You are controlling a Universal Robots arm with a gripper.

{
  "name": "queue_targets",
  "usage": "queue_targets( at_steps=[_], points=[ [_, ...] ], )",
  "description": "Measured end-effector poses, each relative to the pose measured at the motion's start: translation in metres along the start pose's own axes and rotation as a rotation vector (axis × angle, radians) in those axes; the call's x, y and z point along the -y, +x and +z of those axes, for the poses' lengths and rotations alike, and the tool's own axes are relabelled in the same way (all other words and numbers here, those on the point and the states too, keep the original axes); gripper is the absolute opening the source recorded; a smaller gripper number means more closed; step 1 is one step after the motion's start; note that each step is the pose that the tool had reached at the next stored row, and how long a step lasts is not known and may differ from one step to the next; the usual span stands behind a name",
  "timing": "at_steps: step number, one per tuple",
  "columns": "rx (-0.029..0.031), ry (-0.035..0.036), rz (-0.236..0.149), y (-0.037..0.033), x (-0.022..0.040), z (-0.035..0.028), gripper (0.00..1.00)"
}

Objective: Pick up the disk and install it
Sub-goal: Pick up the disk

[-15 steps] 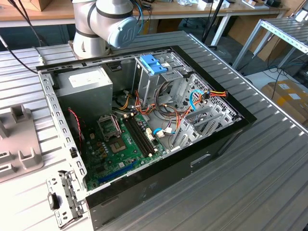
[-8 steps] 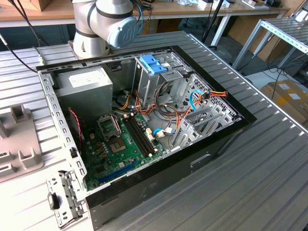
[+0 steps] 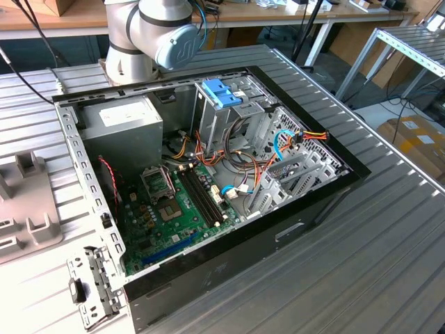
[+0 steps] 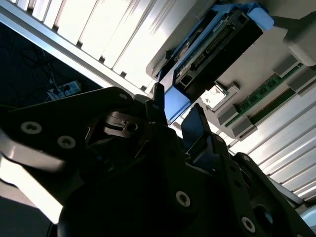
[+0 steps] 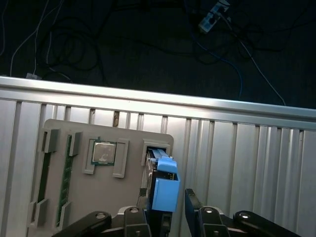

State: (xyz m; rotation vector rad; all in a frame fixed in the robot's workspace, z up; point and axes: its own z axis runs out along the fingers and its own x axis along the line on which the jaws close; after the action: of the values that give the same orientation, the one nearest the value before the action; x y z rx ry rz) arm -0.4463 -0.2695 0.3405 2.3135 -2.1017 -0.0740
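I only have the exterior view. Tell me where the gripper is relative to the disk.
Observer: In the first wrist view the gripper straddles the blue end tab of the disk.
Operator: Report the jaws.
Observer: Open; a gap shows between one finger and the tab.
Operator: Confirm whether the disk is lifted.
Observer: No. In both wrist views it stands in its slot in the grey holder, next to a processor chip.
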Motion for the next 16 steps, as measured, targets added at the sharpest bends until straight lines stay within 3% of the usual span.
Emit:
queue_targets(
  at_steps=[4,16],
  points=[
    [0.0000,0.0000,0.000,0.0000,0.0000,-0.0004,0.56],
    [0.0000,0.0000,0.000,0.0008,0.0003,0.0076,0.56]
  ],
)
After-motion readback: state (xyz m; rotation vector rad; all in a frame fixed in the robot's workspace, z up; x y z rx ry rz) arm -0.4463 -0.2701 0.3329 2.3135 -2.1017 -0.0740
